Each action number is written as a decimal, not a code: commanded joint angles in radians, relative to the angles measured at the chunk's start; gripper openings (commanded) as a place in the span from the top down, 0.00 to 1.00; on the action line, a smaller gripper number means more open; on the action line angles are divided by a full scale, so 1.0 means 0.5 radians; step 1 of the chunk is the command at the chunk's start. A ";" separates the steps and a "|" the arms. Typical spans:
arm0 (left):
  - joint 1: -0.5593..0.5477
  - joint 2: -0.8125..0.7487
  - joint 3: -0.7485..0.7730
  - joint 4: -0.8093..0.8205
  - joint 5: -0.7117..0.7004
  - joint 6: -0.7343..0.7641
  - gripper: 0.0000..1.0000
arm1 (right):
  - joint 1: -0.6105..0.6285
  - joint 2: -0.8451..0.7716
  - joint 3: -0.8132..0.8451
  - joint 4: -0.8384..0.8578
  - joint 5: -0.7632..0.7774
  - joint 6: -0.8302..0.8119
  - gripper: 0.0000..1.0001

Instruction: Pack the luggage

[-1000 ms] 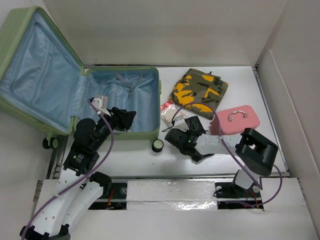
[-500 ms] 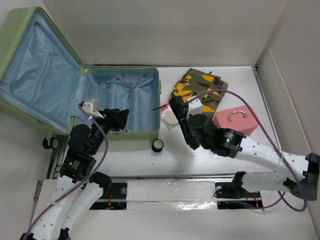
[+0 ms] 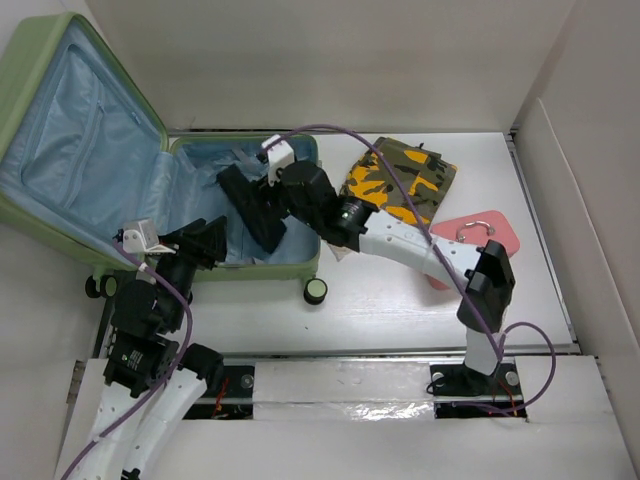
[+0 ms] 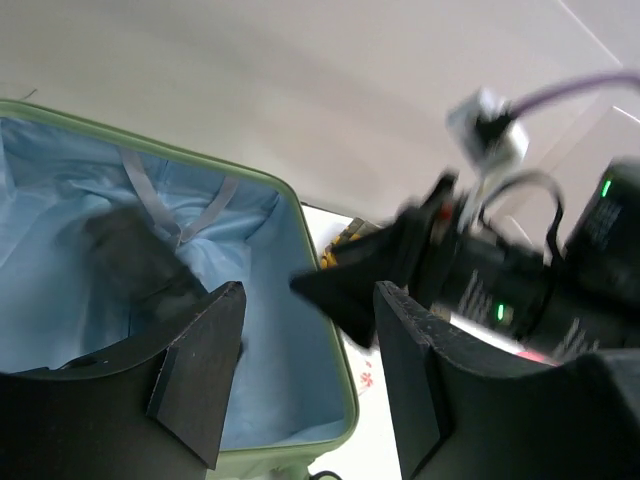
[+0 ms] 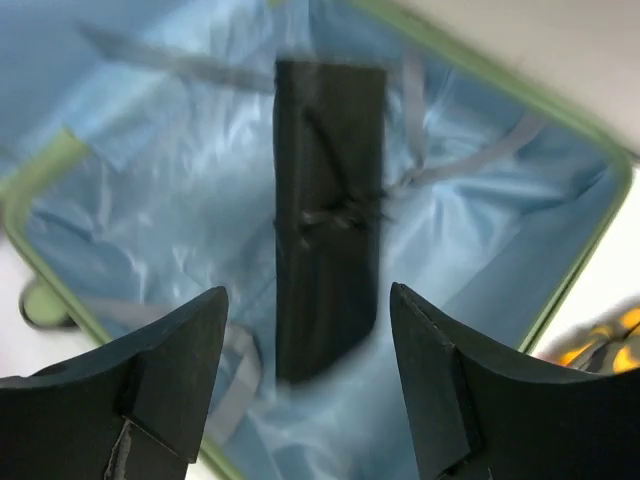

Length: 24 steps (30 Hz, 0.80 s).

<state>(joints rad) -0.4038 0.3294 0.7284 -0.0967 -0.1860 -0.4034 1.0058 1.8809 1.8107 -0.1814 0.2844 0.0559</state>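
Note:
The luggage (image 3: 318,205), a pale green suitcase with light blue lining (image 5: 170,200), lies open at the back left, its lid (image 3: 70,130) raised. A flat black folded item (image 5: 328,200) is in mid-air, dropping into the base, long and dark in the top view (image 3: 240,195). My right gripper (image 5: 308,295) hovers open just above it, not touching, reaching in from the right (image 3: 268,205). My left gripper (image 3: 205,240) stands open and empty over the near left rim of the luggage (image 4: 335,340); in its own view, the left gripper (image 4: 305,330) faces the right gripper's fingers (image 4: 350,290).
A camouflage garment (image 3: 405,180) lies right of the suitcase. A small pink handled box (image 3: 500,238) sits further right, partly behind the right arm's elbow (image 3: 485,285). A suitcase wheel (image 3: 316,290) sticks out at the near edge. White walls close in the table.
The right arm swung from the table's right side over into the suitcase carrying the black item, then opened its jaws and let it go. The left arm drew back toward the left.

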 commanded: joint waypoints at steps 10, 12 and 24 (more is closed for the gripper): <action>0.007 0.019 0.003 0.071 0.062 -0.006 0.48 | -0.471 -0.844 -1.584 0.495 0.018 0.290 0.93; 0.007 0.019 -0.003 0.077 0.065 -0.003 0.48 | -0.560 -0.752 -1.676 0.495 0.014 0.345 0.74; 0.007 0.044 -0.009 0.071 0.096 0.018 0.48 | -0.750 -0.197 -1.572 0.694 -0.256 0.391 0.25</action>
<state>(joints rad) -0.4038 0.3489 0.7284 -0.0986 -0.1539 -0.4023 0.6472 1.7779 0.9737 0.0532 0.2016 0.2295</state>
